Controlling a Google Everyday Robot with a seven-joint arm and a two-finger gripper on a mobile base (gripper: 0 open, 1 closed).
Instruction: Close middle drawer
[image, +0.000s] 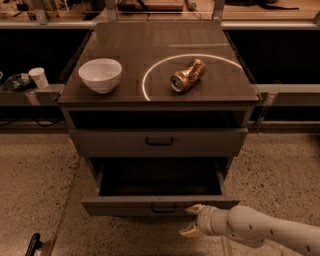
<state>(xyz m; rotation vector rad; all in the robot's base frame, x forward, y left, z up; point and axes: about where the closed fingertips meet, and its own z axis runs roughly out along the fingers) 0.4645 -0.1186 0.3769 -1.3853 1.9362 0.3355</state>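
Cabinet: a grey-brown cabinet, its flat dark top (150, 45) marked with a bright ring of light.
Bowl: a round white ceramic bowl (100, 75) stands near the top's left front corner, its white inside showing.
Can: a crushed gold metal can (187, 75) lies on its side within the ring.
Upper drawer: a flat front with a dark bar handle (210, 141), shut flush.
Middle drawer: the wide shallow grey-brown drawer (125, 205) below it is pulled out towards the viewer, its dark inner floor showing.
Gripper: the cream two-finger gripper (192, 220) on a white arm (260, 230) sits at the drawer front, right of its handle, fingers spread, gripping nothing.
Room: speckled floor (40, 175) lies on both sides of the cabinet.
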